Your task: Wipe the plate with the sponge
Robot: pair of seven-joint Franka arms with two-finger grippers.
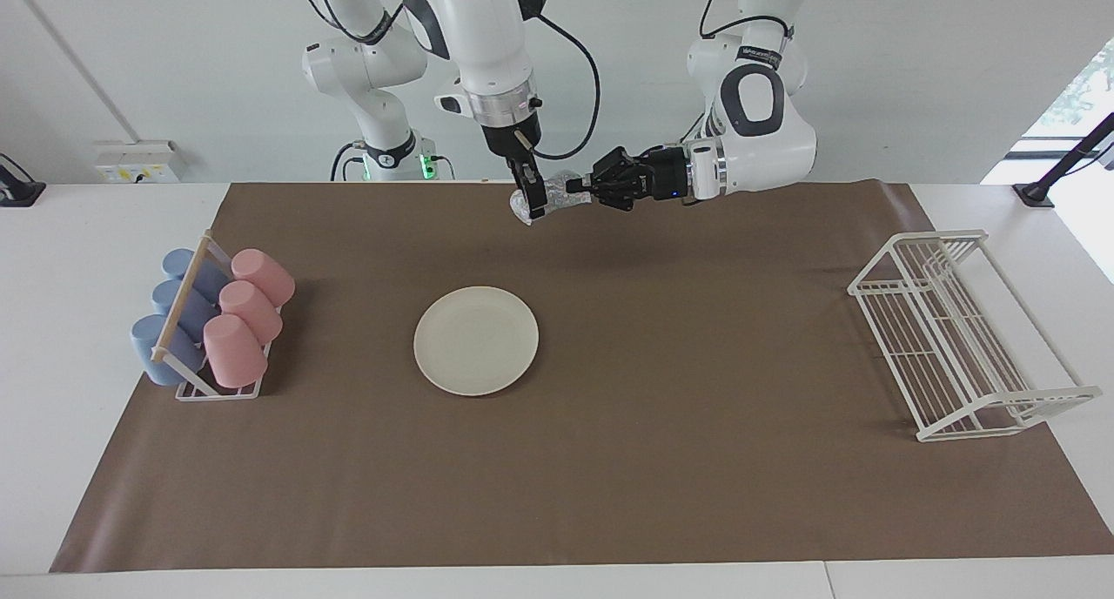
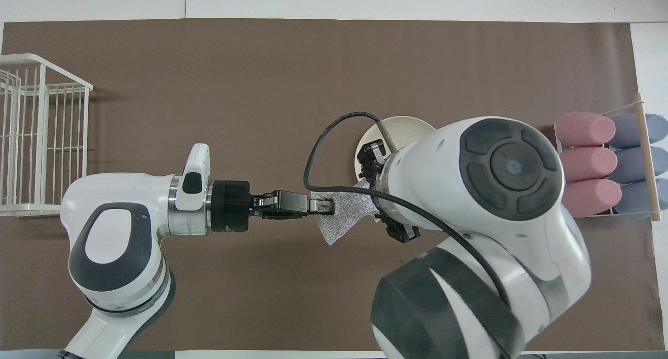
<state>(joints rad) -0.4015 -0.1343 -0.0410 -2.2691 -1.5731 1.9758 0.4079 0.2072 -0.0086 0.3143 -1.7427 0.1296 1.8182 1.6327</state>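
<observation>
The left gripper (image 1: 581,187) is pinching the silvery-grey mesh sponge (image 2: 345,218) in mid-air, apparently taking it over. The right gripper (image 1: 533,196) is alongside; I cannot tell its grip. The round cream plate (image 1: 475,340) is lying unwiped.

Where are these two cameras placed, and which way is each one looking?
Facing view: high across the table, looking at the robots; both arms are cut off by the top edge, meeting at the sponge in the air.
Overhead view: above the robots' end, looking steeply down; the arms enter from the bottom, and the right arm's bulk hides most of the plate.
Shared: left gripper, right gripper, sponge, plate, the cups rack and the wire rack, half a turn apart.
</observation>
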